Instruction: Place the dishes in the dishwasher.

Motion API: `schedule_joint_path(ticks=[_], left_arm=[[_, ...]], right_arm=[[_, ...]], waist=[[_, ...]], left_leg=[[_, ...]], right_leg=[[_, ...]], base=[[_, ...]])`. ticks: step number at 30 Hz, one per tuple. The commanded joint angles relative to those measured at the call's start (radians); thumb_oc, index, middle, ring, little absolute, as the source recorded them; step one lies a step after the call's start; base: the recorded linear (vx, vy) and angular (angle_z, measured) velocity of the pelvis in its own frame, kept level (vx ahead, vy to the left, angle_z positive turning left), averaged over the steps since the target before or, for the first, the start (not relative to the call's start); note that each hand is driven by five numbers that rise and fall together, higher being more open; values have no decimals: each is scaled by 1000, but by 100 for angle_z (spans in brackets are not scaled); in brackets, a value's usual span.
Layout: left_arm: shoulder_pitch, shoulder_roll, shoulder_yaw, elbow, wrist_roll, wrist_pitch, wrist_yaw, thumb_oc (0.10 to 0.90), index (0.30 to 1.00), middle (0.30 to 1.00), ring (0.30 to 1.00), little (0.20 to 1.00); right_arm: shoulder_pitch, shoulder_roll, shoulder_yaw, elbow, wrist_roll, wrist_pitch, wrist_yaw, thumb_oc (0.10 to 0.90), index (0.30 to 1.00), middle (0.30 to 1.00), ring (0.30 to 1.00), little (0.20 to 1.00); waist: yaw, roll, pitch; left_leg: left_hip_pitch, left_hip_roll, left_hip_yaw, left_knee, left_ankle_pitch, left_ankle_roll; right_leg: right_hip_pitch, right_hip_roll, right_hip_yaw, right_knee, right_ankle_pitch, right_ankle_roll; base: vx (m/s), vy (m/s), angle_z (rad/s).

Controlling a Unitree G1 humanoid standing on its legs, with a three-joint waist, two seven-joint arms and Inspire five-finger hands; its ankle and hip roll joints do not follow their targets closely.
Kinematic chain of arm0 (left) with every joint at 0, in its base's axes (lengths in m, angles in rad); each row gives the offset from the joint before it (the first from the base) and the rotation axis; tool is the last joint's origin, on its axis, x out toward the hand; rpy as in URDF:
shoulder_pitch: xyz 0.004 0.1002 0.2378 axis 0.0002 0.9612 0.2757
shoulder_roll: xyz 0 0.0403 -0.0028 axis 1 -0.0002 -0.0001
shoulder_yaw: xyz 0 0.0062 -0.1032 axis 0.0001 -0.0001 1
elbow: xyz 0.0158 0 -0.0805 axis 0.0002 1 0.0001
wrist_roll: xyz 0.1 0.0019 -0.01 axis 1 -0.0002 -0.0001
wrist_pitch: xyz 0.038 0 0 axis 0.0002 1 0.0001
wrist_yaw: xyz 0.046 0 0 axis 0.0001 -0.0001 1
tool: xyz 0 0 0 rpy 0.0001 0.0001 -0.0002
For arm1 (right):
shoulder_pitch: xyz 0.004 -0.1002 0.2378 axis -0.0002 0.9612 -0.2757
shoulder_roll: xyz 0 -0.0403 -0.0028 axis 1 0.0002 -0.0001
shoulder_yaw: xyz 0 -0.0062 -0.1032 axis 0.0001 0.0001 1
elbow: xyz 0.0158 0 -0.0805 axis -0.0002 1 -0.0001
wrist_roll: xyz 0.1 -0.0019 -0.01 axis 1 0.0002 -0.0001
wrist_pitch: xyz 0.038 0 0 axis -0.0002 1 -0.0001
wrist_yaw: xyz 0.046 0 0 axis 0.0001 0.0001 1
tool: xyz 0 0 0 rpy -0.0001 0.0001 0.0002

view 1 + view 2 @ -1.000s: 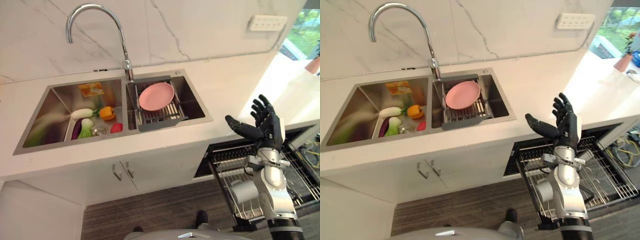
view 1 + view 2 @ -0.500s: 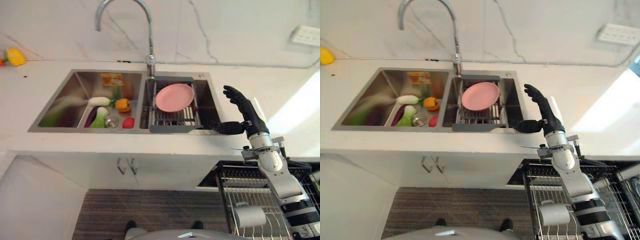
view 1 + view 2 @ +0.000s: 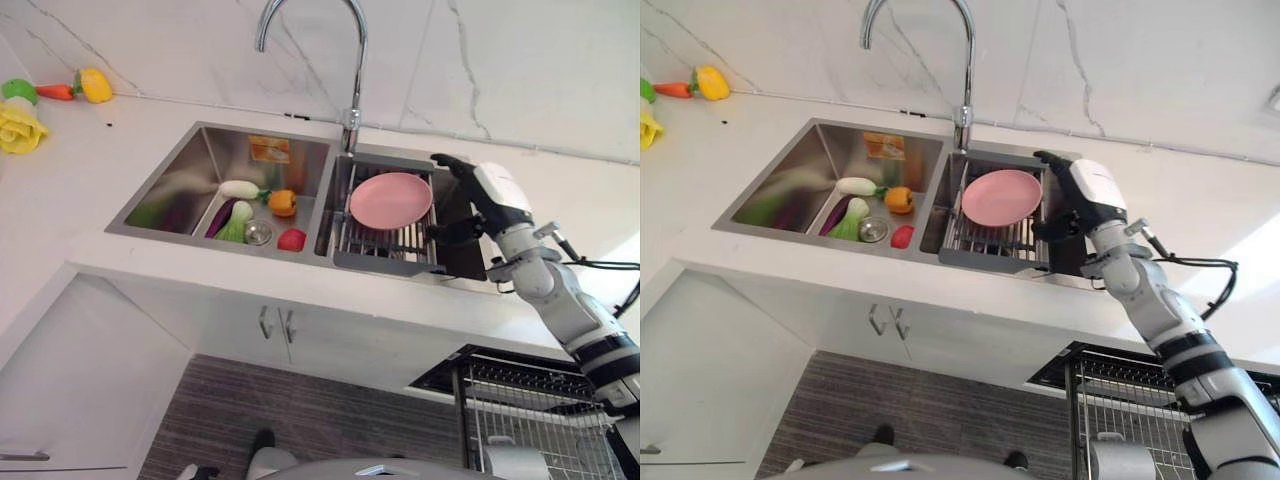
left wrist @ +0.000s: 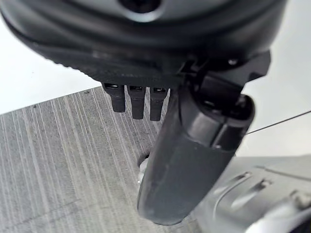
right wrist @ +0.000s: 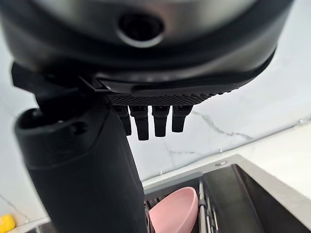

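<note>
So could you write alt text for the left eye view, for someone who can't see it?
The robot's open right hand reaches beside a pink plate propped on a drying rack in a double sink; toy vegetables lie in the other basin.

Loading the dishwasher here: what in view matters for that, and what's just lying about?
For the job: round pink plate on the grey drying rack; wire dishwasher rack, pulled out; right hand, open beside the plate.

Lying about: toy vegetables in the left sink basin; yellow and orange toys on the white counter.
</note>
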Motion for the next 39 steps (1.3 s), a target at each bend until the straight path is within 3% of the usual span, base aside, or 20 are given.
schedule_joint_path(ticks=[1,8,17,24,38,39], left_arm=[[-59,56,-94,51,73,-5,25,800,900,900,900,900],[-60,50,-103,52,72,-6,46,800,900,900,900,900],[-51,49,-93,48,64,-7,58,800,900,900,900,900],[-40,85,-161,-21,169,-23,76,800,900,900,900,900],[-32,86,-180,16,224,-26,100,800,900,900,900,900],[-33,85,-182,18,224,-26,100,800,900,900,900,900]], right_arm=[[-146,-37,-3,-23,-32,-54,-56,800,900,900,900,900],[-219,-14,98,52,-90,-40,-56,800,900,900,900,900],[-245,-3,143,103,-133,-27,-59,800,900,900,900,900],[-299,44,202,215,-252,-12,-138,800,900,900,900,900],[-337,94,257,331,-374,24,-206,800,900,900,900,900],[-340,95,263,340,-379,26,-207,532,498,498,498,498]], waist=[[21,-15,-3],[29,-17,-3],[36,-20,-7],[46,-18,0],[70,-19,4],[72,-19,5]], left_leg=[[3,-9,67,4,-28,37],[0,-9,64,4,-29,37],[2,-6,66,3,-31,35],[2,-4,71,4,-33,35],[-16,-7,53,3,-27,30],[-17,-8,52,3,-27,30]], right_leg=[[16,-75,25,38,-85,55],[18,-76,23,36,-86,57],[23,-72,17,32,-86,57],[16,-71,24,31,-83,60],[15,-69,8,27,-87,60],[16,-69,7,27,-87,60]], base=[[9,0,10],[6,0,3],[0,0,0],[0,0,0],[0,-1,0],[0,0,0]])
